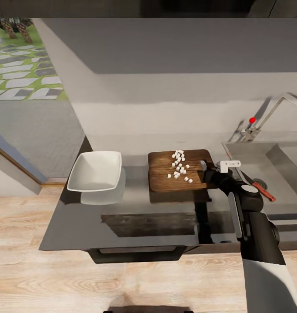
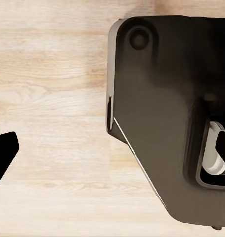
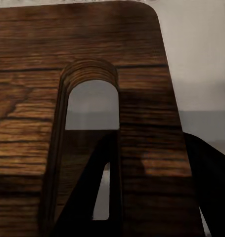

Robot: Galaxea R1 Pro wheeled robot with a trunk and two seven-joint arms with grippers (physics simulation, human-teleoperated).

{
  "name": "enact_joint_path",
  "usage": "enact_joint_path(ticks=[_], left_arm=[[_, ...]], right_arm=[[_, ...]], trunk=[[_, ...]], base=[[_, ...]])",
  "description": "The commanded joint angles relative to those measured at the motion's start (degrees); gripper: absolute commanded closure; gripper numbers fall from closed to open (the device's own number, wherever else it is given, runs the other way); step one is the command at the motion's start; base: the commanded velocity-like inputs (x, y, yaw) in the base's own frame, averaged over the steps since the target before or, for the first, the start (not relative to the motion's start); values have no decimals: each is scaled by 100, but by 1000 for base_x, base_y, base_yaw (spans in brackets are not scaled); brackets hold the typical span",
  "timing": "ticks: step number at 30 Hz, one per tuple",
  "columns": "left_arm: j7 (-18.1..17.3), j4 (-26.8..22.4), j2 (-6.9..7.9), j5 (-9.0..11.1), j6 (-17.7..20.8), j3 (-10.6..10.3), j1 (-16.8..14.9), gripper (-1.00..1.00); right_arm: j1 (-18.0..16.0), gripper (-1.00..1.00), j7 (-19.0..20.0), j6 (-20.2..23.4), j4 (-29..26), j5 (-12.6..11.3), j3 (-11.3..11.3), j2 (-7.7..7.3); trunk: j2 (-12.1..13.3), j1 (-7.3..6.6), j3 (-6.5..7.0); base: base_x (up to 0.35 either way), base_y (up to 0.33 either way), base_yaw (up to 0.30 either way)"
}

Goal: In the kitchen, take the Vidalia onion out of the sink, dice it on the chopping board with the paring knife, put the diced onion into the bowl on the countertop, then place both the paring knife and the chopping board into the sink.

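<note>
**Right end effector at the board's handle end**

One chopping board [image 1: 178, 176] is held up above the grey counter [image 1: 135, 217] carrying roughly twenty white onion dice [image 1: 179, 165]. One white bowl [image 1: 96, 171] sits well apart to its left. One paring knife [image 1: 258, 186] rests in the sink [image 1: 270, 165] beneath the tap [image 1: 274, 111]. Pale wood floor [image 1: 35, 269] surrounds the counter.

The right end effector [image 3: 157, 192] straddles the board's edge beside the slot, one finger [image 3: 100, 192] through it, holding the board up. The left end effector is open and empty.

I see a pale wood-plank floor [image 1: 122, 278] below dark cabinet fronts [image 1: 139, 252], a grey wall [image 1: 165, 87] behind, and at left an opening onto grass and paving stones [image 1: 22, 74].
</note>
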Motion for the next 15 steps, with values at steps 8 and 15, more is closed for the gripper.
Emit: enact_joint_path(ticks=[8, 15], left_arm=[[-17, -5, 6, 61, -9, -16, 2, -100], [-17, -5, 6, 61, -9, -16, 2, -100]], right_arm=[[-4, 100, 47, 28, -8, 51, -5, 1], [-4, 100, 47, 28, -7, 49, -2, 1]], trunk=[[-9, 4, 64], [-9, 4, 127]], base=[[201, 0, 0], [163, 0, 0]])
